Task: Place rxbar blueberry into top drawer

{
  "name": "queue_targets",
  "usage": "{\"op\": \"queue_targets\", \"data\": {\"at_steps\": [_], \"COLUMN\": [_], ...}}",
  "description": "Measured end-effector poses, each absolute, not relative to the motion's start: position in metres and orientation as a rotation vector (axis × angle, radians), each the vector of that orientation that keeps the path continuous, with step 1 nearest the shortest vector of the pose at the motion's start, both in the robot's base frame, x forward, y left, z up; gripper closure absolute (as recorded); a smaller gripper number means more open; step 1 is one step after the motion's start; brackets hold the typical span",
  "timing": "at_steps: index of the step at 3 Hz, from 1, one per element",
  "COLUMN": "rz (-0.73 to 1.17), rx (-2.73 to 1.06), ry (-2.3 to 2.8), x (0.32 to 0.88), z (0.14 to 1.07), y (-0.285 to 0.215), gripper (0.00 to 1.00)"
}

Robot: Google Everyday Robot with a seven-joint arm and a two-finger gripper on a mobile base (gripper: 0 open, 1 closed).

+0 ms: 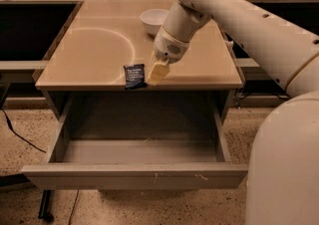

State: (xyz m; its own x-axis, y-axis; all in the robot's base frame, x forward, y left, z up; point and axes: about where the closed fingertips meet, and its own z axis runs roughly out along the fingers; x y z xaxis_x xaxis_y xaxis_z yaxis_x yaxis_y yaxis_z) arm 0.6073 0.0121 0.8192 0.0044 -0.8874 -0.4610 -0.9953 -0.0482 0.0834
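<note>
One rxbar blueberry (134, 76) is seen lying flat on the worktop (84, 69), right at the front edge and a little left of the middle. Its white print is turned upward, and its near end reaches the lip of the worktop, directly above the open drawer below. The bar is not inside the drawer.

The end effector (158, 72) is held low over the worktop, just beside the right side of the bar, and its yellowish tip is angled down and to the left. Whether the tip touches the wrapper cannot be told, nor whether the end effector is set wide or narrow. Nothing is seen to be held in it.

The white arm (239, 20) is extended from the upper right, across the right half of the worktop. A white bowl (153, 20) is placed upright at the back of the worktop, behind the wrist and well apart from the bar.

The top drawer (134, 175) is pulled far out toward the camera, and its grey interior floor is exposed. A black cable (20, 137) is seen on the speckled floor at the left.
</note>
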Motion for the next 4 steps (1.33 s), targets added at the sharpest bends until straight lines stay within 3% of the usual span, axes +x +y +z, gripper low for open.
{"op": "queue_targets", "data": {"at_steps": [1,2,4], "rz": [0.58,0.58,0.569], "rx": [-2.016,-2.016,-2.057], "ry": [1.96,1.96,1.934], "x": [0.6073,0.6074,0.6116], "z": [0.8192,0.8192,0.8267], "y": [0.0121,0.0121,0.0092], "gripper": [1.0,0.82,0.35]}}
